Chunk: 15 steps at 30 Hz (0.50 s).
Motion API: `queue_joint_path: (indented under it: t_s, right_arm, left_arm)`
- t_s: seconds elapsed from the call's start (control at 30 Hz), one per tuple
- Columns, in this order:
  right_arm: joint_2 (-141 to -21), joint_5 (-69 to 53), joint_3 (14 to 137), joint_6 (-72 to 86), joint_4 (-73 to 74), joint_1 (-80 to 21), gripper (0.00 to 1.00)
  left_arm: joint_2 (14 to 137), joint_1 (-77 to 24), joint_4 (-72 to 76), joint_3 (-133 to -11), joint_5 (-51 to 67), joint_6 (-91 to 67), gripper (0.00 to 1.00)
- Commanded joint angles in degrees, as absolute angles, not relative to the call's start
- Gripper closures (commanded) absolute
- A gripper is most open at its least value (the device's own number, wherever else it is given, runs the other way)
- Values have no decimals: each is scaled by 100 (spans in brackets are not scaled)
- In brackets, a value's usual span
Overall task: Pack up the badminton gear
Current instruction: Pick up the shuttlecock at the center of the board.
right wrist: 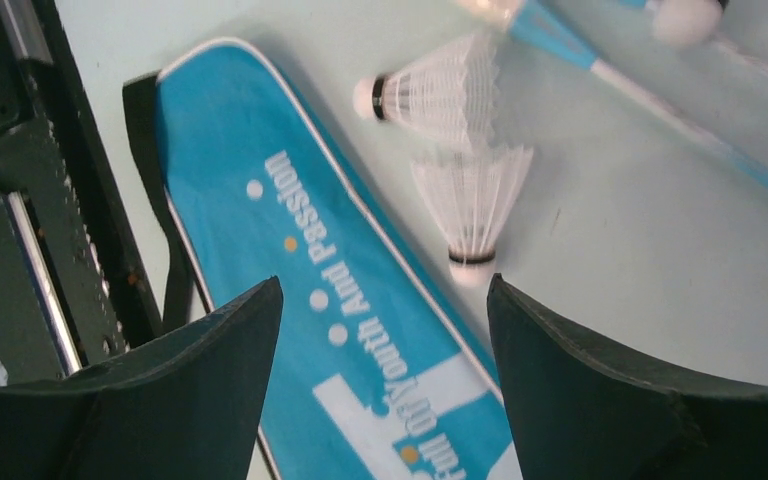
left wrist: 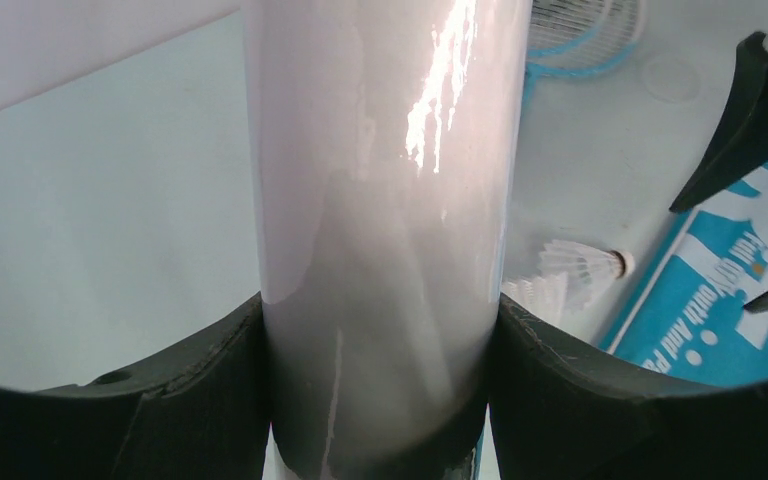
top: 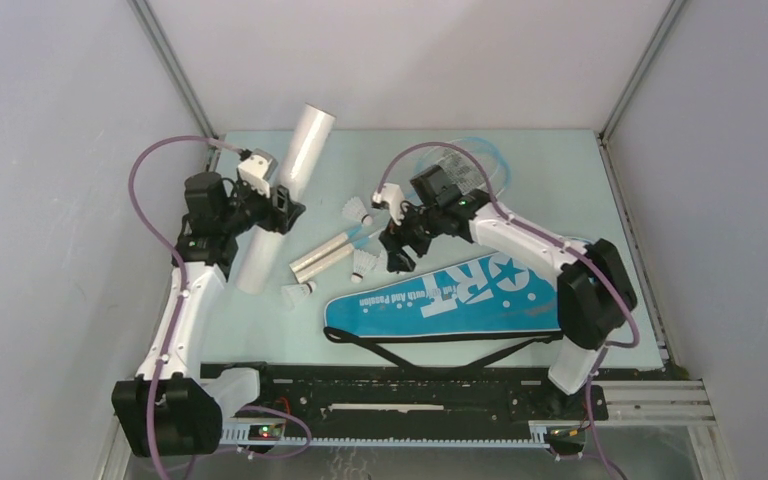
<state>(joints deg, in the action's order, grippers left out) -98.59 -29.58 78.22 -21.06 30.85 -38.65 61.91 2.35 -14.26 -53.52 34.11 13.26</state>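
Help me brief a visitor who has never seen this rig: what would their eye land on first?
The long white tube, clamped in the left gripper on the left side of the table, stands out first. Next comes the bright blue racket bag lying near the front edge, with the right gripper open over a white shuttlecock by the bag's narrow end.

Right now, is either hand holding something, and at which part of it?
The left hand grips the long white tube around its middle. The right hand is open and holds nothing.
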Motion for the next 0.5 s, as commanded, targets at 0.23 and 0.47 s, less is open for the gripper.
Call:
queue_joint_path:
  t_s: [0.23,0.47]
  right_arm:
    - [-11587,-3212,9834,-1479,3122,-4066,24]
    - [-12310,-3453,10450,-1454,3417,-4118,27]
  left_arm:
    - [5905,497,-1209,-5802,3037,1063,91]
    - [5837,510,-1213,-5776,3135,1080,91]
